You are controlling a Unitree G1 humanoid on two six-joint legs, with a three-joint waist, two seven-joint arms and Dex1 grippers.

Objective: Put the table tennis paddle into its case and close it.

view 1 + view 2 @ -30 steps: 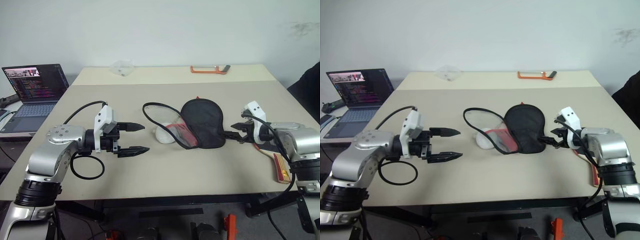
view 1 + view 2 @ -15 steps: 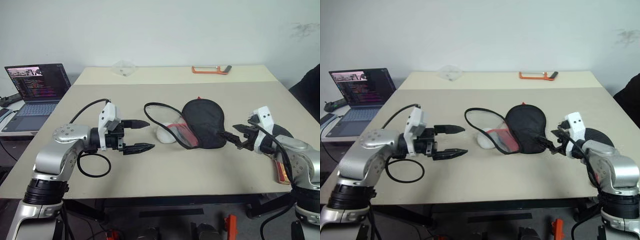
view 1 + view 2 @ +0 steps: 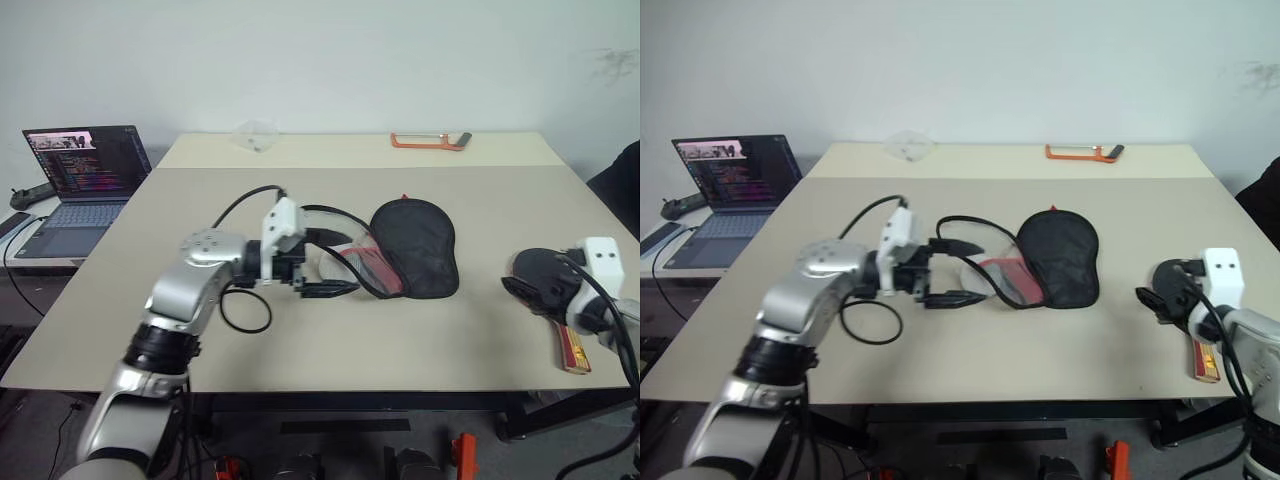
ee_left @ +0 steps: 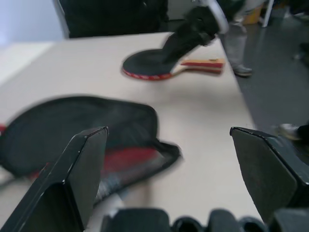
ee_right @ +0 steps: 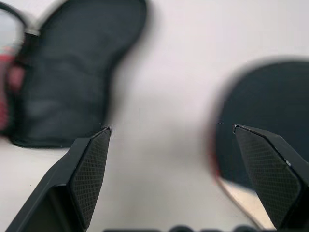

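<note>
We see the table tennis paddle (image 3: 545,280) lying flat on the beige counter (image 3: 420,345) near its right edge: a round black rubber face with a red rim and a short light wooden handle pointing toward the front edge. The right hand (image 3: 1162,301) hangs over it with fingers spread, grasping nothing. Well apart, mid-counter, lies the case (image 3: 415,245), a soft black fabric pouch with a red section showing at its opened side. The left hand (image 3: 322,265) sits just beside that opening, fingers spread wide and empty. At the counter's far edge lies an orange hacksaw (image 3: 430,140); an open laptop (image 3: 75,180) stands left, before a plain white wall (image 3: 320,60).
</note>
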